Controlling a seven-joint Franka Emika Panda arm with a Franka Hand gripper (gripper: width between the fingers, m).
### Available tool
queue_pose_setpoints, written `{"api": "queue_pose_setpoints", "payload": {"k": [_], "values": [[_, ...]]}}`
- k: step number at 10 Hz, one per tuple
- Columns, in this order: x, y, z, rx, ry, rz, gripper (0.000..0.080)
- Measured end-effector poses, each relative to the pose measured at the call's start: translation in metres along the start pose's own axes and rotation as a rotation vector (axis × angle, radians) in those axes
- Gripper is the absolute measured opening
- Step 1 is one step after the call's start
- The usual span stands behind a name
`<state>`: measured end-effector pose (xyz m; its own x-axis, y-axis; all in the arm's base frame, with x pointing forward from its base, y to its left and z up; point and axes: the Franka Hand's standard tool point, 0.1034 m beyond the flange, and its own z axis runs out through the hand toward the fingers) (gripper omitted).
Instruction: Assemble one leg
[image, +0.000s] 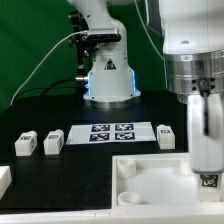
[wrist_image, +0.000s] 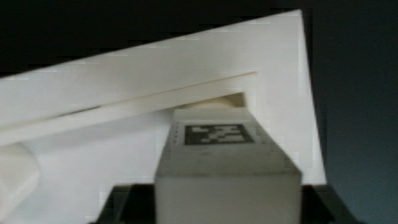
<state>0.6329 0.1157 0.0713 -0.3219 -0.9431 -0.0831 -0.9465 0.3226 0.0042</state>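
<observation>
My gripper is shut on a leg, a small white block held upright over the exterior view's right part of the large white tray-like piece. In the wrist view the leg shows its black-and-white tag facing the camera. It sits between my dark fingers, with the tray-like piece just beyond its end. I cannot tell whether the leg touches the tray.
Three more legs lie on the black table: two at the exterior view's left and one right of the marker board. The marker board lies mid-table. The robot base stands behind. A white part lies at the left edge.
</observation>
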Motion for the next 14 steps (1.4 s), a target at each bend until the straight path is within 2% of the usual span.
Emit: {"api": "queue_pose_setpoints", "payload": {"k": [3,5,6,7,8,9,10,11,14], "values": [[0.001,0.0,0.0,-0.003,-0.027,0.108,0.0292],[0.001,0.001,0.0,-0.001,-0.025,0.071,0.0292],[0.001,0.001,0.0,-0.002,-0.024,0.039,0.0387],[0.001,0.002,0.001,0.003,-0.021,-0.072,0.0559],[-0.001,0.007,0.004,-0.005,-0.02,-0.181,0.0559],[-0.002,0.011,0.004,-0.028,-0.013,-0.269,0.063],[-0.001,0.011,0.003,-0.027,0.002,-0.505,0.0645],[-0.001,0.008,0.004,-0.004,0.006,-0.612,0.0645],[0.002,0.007,0.004,-0.007,0.009,-0.944,0.0649]]}}
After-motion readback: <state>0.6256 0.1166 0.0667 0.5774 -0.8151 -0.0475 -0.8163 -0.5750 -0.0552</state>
